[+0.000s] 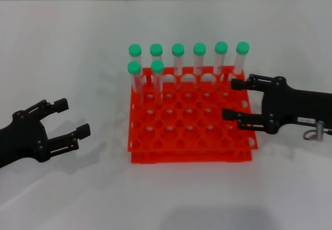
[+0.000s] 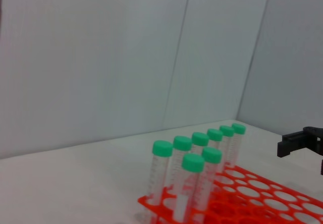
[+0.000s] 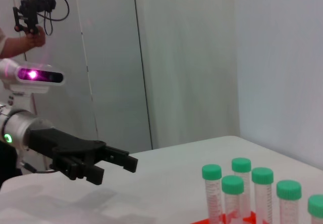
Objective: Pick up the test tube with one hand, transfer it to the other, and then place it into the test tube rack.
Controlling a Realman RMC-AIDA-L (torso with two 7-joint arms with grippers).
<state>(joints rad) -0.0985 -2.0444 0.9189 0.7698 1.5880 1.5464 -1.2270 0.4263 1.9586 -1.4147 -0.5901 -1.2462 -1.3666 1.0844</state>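
Note:
The orange-red test tube rack point(image 1: 187, 137) stands mid-table. Several clear tubes with green caps stand upright in it: a full row along the far edge point(image 1: 199, 59) and two more in the second row at the left point(image 1: 157, 77). I cannot tell the task's tube from the others. My left gripper point(image 1: 72, 118) is open and empty, left of the rack and apart from it. My right gripper point(image 1: 233, 99) is open and empty, with its fingers over the rack's right edge, near the rightmost tube point(image 1: 241, 59). The left gripper point(image 3: 118, 162) also shows in the right wrist view.
The rack sits on a white table point(image 1: 78, 48) with pale wall panels behind. A small metal ring point(image 1: 313, 134) hangs at the right wrist. In the right wrist view a person's hand holds a camera rig point(image 3: 28, 12) far behind the left arm.

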